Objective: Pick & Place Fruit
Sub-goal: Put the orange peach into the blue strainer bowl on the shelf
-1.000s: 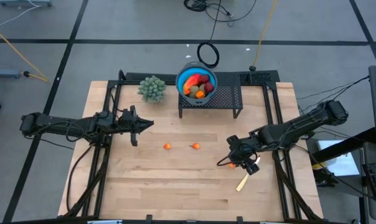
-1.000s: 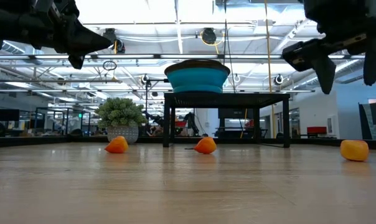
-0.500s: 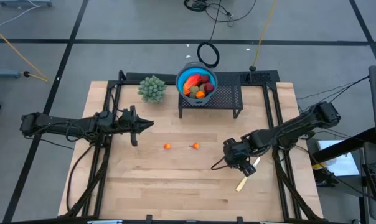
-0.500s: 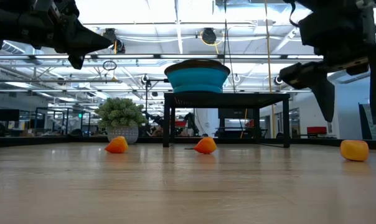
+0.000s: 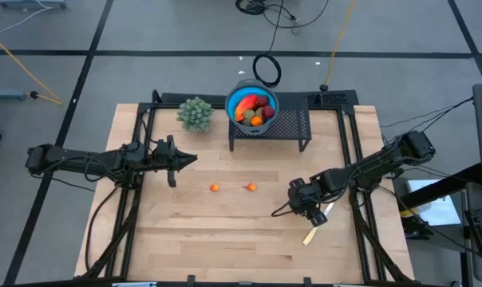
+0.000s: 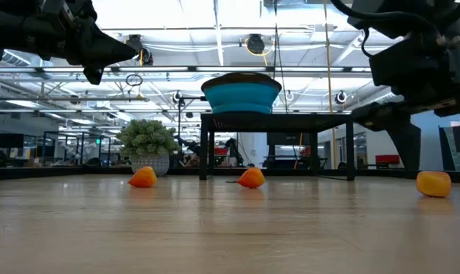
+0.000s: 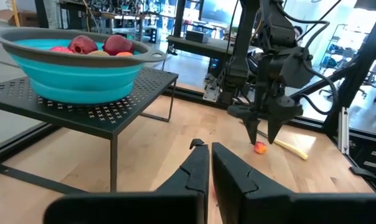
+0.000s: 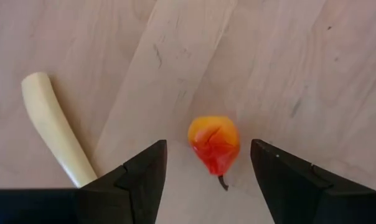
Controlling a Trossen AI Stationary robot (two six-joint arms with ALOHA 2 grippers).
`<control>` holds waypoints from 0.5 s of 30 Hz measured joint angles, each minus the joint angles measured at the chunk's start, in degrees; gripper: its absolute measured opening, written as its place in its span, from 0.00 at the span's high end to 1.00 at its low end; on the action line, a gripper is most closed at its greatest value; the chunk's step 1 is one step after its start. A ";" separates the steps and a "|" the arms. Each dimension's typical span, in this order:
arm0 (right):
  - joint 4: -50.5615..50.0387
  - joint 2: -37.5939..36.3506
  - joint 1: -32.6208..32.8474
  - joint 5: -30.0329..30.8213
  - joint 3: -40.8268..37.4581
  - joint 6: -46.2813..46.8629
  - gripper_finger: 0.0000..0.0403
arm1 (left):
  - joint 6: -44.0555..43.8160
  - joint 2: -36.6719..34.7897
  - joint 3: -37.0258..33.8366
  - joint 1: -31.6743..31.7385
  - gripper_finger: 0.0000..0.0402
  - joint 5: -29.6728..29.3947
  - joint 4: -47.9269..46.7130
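Above orange fruit (image 8: 214,144), right pincer (image 8: 208,167) spread.

The whole table (image 5: 185,231) is seen from straight overhead, while the low view is taken level from the tabletop toward the blue bowl (image 6: 241,94) and the room behind. The same bowl (image 7: 76,65) is shown close by the left wrist view. The orange fruit (image 8: 214,142), probably the piece at the low view's right edge (image 6: 433,183), is seen from very near, looking down, in the right wrist view.
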 joint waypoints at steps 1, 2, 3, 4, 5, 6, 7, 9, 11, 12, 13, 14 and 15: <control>0.48 0.00 0.00 0.00 -0.36 0.00 0.44 | 0.00 0.00 0.00 0.00 0.97 0.00 0.00; 1.20 0.00 0.00 0.00 -0.82 0.00 0.44 | 0.04 0.00 0.00 0.00 0.98 0.00 -0.02; 2.18 0.00 0.00 0.00 -1.35 0.02 0.44 | 0.07 0.00 0.00 0.00 0.99 0.00 -0.04; 3.16 0.00 0.00 0.00 -1.92 0.02 0.44 | 0.05 0.00 0.00 0.00 0.99 0.00 0.00; 3.87 0.00 0.00 0.00 -2.37 0.02 0.44 | 0.04 0.00 0.00 0.00 1.00 0.00 -0.01; 4.61 0.00 0.00 0.02 -2.91 0.02 0.44 | 0.07 0.00 0.00 0.00 1.00 0.00 -0.02; 5.09 0.00 0.00 0.09 -3.29 0.04 0.44 | 0.06 0.00 0.00 0.00 0.99 0.00 -0.02; 5.15 0.00 0.00 0.39 -3.80 0.04 0.44 | 0.02 0.00 0.00 0.00 0.98 -0.02 0.00; 5.21 0.00 0.00 1.25 -4.19 0.01 0.44 | 0.02 0.00 0.02 0.00 0.96 -0.09 -0.02; 5.23 0.00 -0.02 1.51 -4.39 -0.26 0.44 | 0.00 0.00 0.01 0.00 0.95 -0.10 0.01; 5.23 0.00 -0.02 1.51 -4.58 -0.62 0.44 | 0.00 0.00 0.01 0.00 0.95 -0.11 0.02; 5.33 0.00 -0.02 1.52 -4.82 -0.81 0.45 | 0.00 0.00 0.02 0.00 0.95 -0.11 0.02; 5.58 0.00 -0.02 1.52 -5.07 -0.86 0.45 | 0.00 0.00 0.02 0.00 0.95 -0.11 0.02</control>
